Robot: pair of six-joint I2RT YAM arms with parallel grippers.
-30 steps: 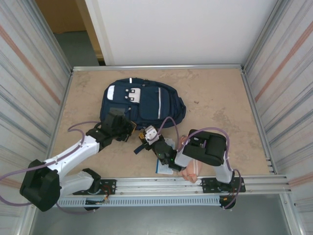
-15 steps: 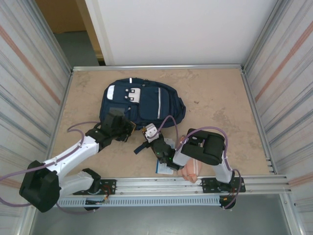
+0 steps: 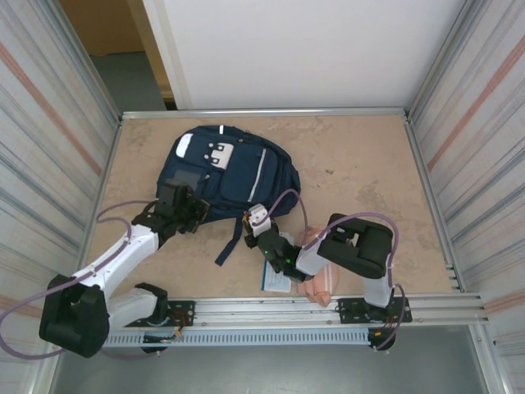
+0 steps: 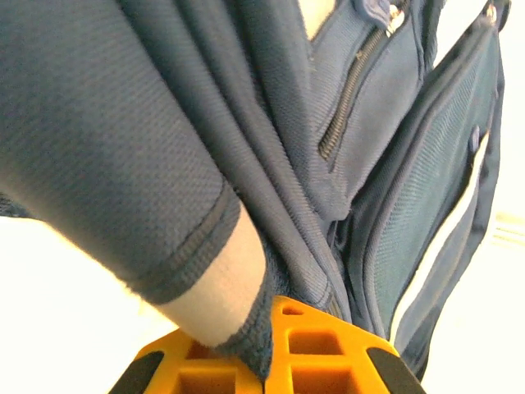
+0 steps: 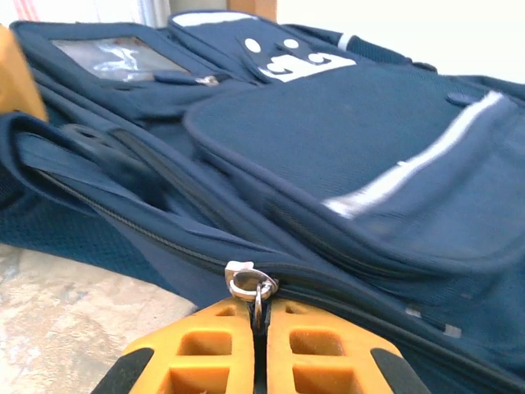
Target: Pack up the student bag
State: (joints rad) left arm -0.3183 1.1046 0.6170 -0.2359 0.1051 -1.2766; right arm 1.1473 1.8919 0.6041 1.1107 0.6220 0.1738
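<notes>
Student bag (image 3: 234, 168) lying flat on table (image 3: 361, 156), 11 o'clock from centre. Left gripper (image 4: 275, 349) clamping fold of bag fabric at bag's 7 o'clock edge. Right gripper (image 5: 259, 341) pinching zipper pull (image 5: 253, 287) at bag's 5 o'clock edge, jaws closed.

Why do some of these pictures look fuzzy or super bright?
Left wrist view: the student bag is so close that its cloth looks soft, and the background is washed out white. Right wrist view: the zipper pull is sharp, but the white stripe farther back is blurry. Top view: even light, everything clear, only soft shadows.
</notes>
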